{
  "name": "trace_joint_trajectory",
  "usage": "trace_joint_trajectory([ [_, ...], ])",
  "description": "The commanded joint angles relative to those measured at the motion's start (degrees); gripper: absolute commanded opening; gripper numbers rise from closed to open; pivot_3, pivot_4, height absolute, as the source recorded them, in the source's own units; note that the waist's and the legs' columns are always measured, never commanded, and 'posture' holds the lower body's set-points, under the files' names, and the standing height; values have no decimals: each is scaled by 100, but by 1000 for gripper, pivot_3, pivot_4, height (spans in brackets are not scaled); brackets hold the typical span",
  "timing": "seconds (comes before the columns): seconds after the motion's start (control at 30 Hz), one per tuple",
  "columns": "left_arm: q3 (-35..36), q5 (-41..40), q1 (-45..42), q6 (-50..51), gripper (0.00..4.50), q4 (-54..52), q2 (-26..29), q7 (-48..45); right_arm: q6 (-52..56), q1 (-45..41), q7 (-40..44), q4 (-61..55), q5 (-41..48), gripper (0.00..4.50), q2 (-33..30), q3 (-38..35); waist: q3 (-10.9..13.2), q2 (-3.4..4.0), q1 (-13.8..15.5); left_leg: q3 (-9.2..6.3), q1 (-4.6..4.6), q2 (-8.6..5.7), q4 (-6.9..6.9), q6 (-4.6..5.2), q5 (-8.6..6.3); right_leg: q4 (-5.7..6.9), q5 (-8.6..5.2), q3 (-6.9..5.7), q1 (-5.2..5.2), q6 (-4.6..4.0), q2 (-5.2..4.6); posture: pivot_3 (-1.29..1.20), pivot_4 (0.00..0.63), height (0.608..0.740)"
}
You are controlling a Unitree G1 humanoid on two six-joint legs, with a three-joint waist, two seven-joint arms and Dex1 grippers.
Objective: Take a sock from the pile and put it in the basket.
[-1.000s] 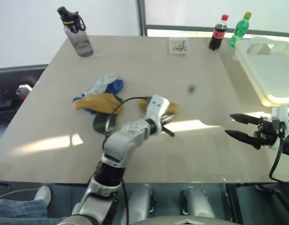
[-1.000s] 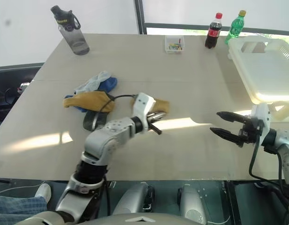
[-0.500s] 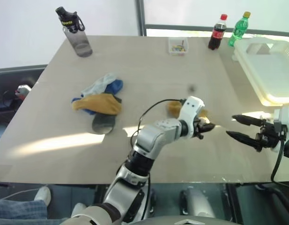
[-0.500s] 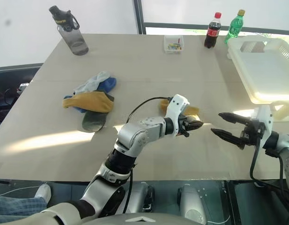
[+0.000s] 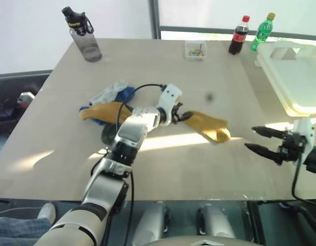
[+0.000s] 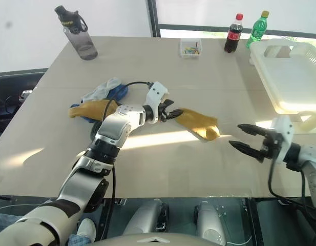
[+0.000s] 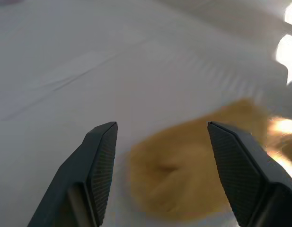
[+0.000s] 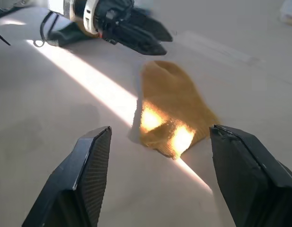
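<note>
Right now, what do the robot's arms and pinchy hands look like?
The arms are silvery-grey metal with black joints. The left gripper sits on a white wrist block, and a thin black cable loops over it. The right gripper also has a white block and cable. Each has two pointed black fingers with bumpy textured pads.

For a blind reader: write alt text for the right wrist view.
A mustard yellow sock lies flat on the pale table, crossed by a strip of sunlight, ahead of the right end effector, whose two black fingers stand wide apart. Beyond the sock, the left end effector points toward it.
</note>
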Motion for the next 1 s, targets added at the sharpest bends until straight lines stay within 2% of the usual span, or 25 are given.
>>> trace_joint_trajectory([
  [0.03, -60, 151, -262, -644, 3239, 584, 19, -539, 52, -112, -353, -315, -231, 3426, 99, 217, 0, 0, 3, 0, -1, 0, 0, 0, 0, -1, 0, 0, 0, 0, -2, 0, 150, 740],
  [0.17, -140, 397, -306, -1084, 3239, 1178, -74, -834, 108, -271, -732, -335, -530, 3426, 294, 552, 0, -1, -1, 1, -4, -1, 2, 0, 0, -3, 0, -1, -1, 1, -1, 0, 150, 740],
  [0.3, -172, 444, -163, -958, 3239, 901, -38, -1134, 164, -349, -940, -289, -711, 3426, 340, 686, 0, -1, -5, 0, -4, -2, 4, 0, 0, 0, 0, -2, 0, 1, 2, 0, 150, 740],
  [0.5, -131, 270, 715, 342, 3239, -1119, 481, -1242, 326, -560, -1511, -1, -1265, 3426, 452, 954, -1, 1, -67, 3, -1, 8, 3, 1, -1, 3, 0, 11, -3, 1, -4, 0, 150, 740],
  [0.7, 149, -38, 1700, 1531, 3239, -3106, 605, -731, 798, -605, -1822, 54, -1533, 3426, 612, 1300, -2, 3, -32, 3, 3, 13, 4, 0, 0, 9, 0, 12, -2, 0, -6, 0, 150, 740],
  [1.0, 371, -423, 2475, 2463, 3239, -4367, 894, -403, 1176, -461, -1292, -317, -932, 3426, 648, 1274, -4, 2, -33, 1, 10, 18, 2, 0, -1, 8, -1, 13, 2, 0, -6, 0, 150, 740],
])
